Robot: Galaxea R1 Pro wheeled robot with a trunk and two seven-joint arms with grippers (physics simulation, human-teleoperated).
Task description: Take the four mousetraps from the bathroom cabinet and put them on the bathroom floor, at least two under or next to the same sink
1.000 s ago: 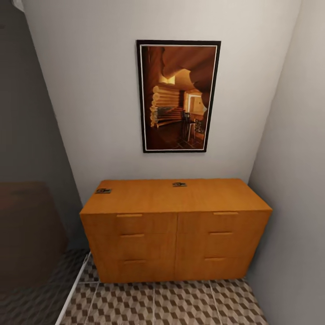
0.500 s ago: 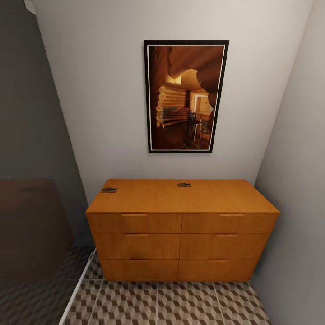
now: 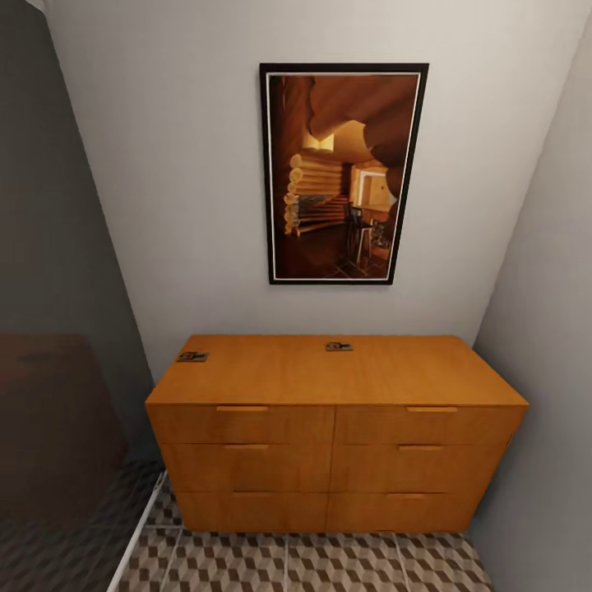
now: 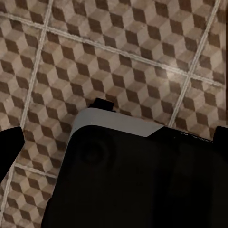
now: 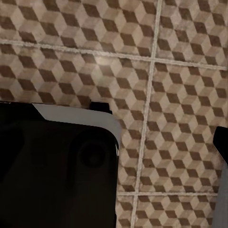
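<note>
Mousetraps: two small flat tan wooden boards with dark wire springs lie on the smooth flat top of the cabinet, one at its back left corner (image 3: 192,357), the other near the back edge at the middle (image 3: 338,346); well apart from each other.
Why there: they sit loose on the top and reachable from the front, so I judge neither has been picked up yet.
Other traps: the task names four; I can make out two, and whether any lie inside the closed drawers I cannot tell.
Detail: at this range the springs read as dark smudges; the red-yellow spot is too small to make out.
Cabinet: wide orange-brown wooden dresser (image 3: 329,436) with six drawers and flat wooden pulls, all shut, set against the pale wall, close to the grey side wall on the right.
Above it: a black-framed picture of a log interior (image 3: 343,173) hangs on the wall.
Bathroom floor: brown, beige and white cube-pattern tiles (image 3: 288,567) with pale grout run up to the cabinet's foot; both wrist views look down onto the same tiles (image 4: 118,52) (image 5: 180,71).
Left side: a dark translucent panel (image 3: 57,395) blurs whatever stands behind it.
End effectors: both wrist views show a dark rounded body with a pale edge and dark slivers at the frame edges; how far either is open I cannot tell; nothing seems held.
</note>
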